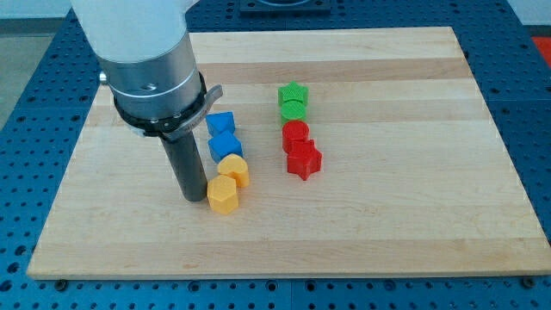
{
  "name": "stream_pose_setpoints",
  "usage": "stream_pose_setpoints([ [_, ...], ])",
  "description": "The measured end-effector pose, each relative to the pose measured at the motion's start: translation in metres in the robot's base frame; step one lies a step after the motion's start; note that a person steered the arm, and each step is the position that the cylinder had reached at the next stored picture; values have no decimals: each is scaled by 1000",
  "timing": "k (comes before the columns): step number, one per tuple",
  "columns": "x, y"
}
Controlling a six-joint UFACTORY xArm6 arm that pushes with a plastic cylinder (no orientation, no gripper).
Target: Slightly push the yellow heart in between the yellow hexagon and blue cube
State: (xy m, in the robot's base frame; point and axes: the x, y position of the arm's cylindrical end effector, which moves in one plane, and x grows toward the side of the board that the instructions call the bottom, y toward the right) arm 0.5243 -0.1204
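Observation:
The yellow heart [234, 170] lies on the wooden board [387, 224], between the yellow hexagon [223, 195] below it and a blue cube [225, 146] above it, touching or nearly touching both. A second blue block [220, 124] sits just above that cube. My tip [194, 197] rests on the board just to the left of the yellow hexagon, very close to it.
To the right stands a column of blocks: a green block [294, 93] on top, another green block [293, 109], a red block [295, 134], and a red star-like block [303, 159]. The arm's white and grey body [146, 60] fills the upper left.

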Motion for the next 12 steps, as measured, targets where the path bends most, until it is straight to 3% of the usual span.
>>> stream_pose_setpoints([
  [2,50,-1],
  [5,63,86],
  [8,22,114],
  [12,-10,74],
])
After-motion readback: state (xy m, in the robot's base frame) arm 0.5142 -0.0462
